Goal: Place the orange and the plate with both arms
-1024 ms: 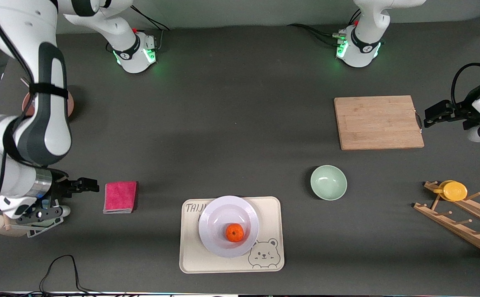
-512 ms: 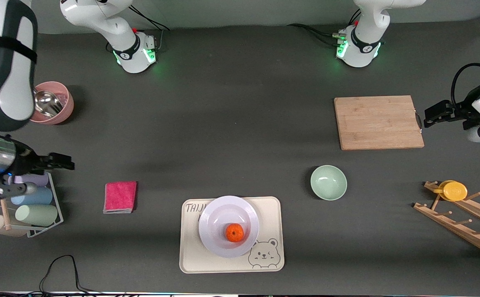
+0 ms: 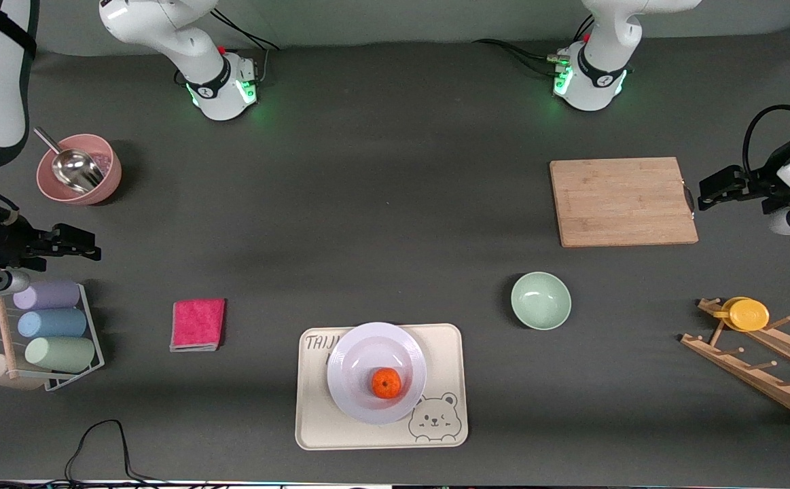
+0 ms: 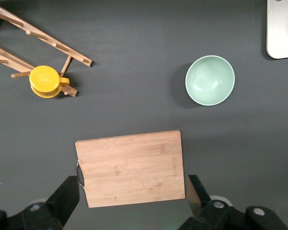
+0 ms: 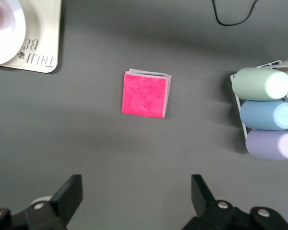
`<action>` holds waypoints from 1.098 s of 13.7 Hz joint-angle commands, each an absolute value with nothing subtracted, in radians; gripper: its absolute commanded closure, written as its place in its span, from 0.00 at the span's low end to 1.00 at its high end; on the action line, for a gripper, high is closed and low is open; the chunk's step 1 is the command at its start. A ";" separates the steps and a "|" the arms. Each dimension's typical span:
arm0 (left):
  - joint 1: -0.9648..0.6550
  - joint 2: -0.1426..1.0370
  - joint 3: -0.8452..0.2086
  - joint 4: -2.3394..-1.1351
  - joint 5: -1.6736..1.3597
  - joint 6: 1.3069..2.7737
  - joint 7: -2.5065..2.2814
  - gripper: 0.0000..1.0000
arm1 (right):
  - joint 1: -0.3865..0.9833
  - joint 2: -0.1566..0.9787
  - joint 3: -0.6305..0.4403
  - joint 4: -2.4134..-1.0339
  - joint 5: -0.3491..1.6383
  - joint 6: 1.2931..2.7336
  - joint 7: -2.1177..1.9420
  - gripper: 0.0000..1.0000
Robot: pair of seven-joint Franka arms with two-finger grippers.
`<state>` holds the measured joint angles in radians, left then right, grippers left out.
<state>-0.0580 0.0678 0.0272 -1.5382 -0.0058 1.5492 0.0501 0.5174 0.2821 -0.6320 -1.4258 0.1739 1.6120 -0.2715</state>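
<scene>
The plate (image 3: 376, 372) is seated on the bear tray (image 3: 381, 385), at the table edge nearest the front camera, and the orange (image 3: 386, 383) is carried on it. The right gripper (image 3: 81, 244), jaws apart, is held over bare table beside the cup rack (image 3: 41, 326); the left gripper (image 3: 714, 189), jaws likewise apart, is held beside the cutting board (image 3: 622, 201). The placing is judged complete, so both arms are best kept high and clear of the tray.

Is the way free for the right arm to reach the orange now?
Probably yes. The orange lies uncovered on the plate, nothing over it. The right gripper, jaws open and empty, is up over the table near the cup rack; only the low pink cloth lies between.
</scene>
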 commanded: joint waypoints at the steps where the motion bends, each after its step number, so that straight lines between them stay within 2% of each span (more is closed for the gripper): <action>1: -0.064 0.060 0.029 -1.552 0.008 1.568 0.051 0.00 | 0.549 0.252 -0.630 -1.454 0.123 1.631 -0.215 0.00; 2: -0.063 0.060 0.029 -1.552 0.008 1.568 0.051 0.00 | 0.531 0.250 -0.627 -1.453 0.132 1.626 -0.213 0.00; 3: -0.063 0.060 0.029 -1.552 0.008 1.568 0.051 0.00 | 0.472 0.245 -0.577 -1.453 0.135 1.618 -0.212 0.00; 5: -0.064 0.060 0.029 -1.551 0.008 1.568 0.051 0.00 | 0.241 0.204 -0.298 -1.457 0.121 1.612 -0.183 0.00; 6: -0.066 0.060 0.029 -1.552 0.008 1.568 0.048 0.00 | 0.151 0.190 -0.194 -1.460 0.118 1.606 -0.163 0.00; 8: -0.066 0.060 0.029 -1.551 0.008 1.566 0.048 0.00 | 0.086 0.151 -0.102 -1.495 0.085 1.601 -0.160 0.00; 12: -0.063 0.054 0.029 -1.549 0.008 1.565 0.048 0.00 | 0.045 0.032 -0.045 -1.658 0.061 1.666 -0.155 0.00; 15: -0.063 0.052 0.031 -1.549 0.009 1.565 0.048 0.00 | -0.179 -0.099 0.213 -1.849 0.060 1.776 -0.153 0.00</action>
